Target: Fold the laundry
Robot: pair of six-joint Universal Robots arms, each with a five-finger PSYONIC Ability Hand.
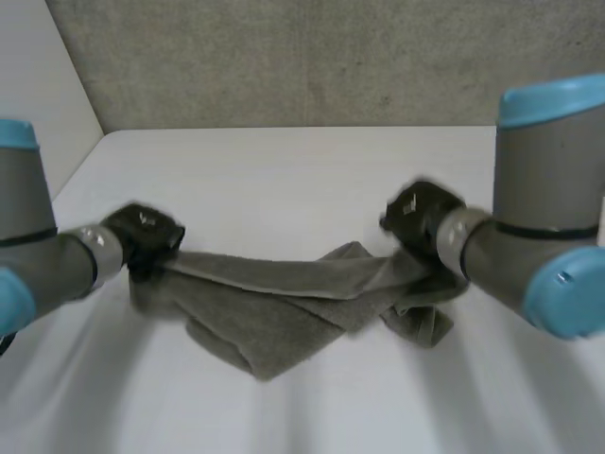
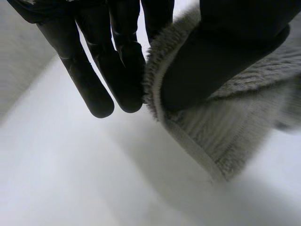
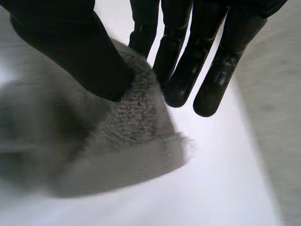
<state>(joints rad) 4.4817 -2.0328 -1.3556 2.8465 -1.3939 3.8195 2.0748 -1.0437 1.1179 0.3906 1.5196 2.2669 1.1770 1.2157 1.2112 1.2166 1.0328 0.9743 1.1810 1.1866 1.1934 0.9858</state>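
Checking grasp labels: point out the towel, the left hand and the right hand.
towel (image 1: 284, 307), head view, on its sagging middle.
left hand (image 1: 144, 232), head view, on the back of the hand.
right hand (image 1: 421, 216), head view, on the back of the hand.

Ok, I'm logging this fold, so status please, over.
Left hand shut on towel end, right hand on the other. Towel bunched, middle sagging to table. Nothing blocking.

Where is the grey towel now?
In the head view, the grey towel stretches over the white table, between the left hand pinching one end and the right hand pinching the other.
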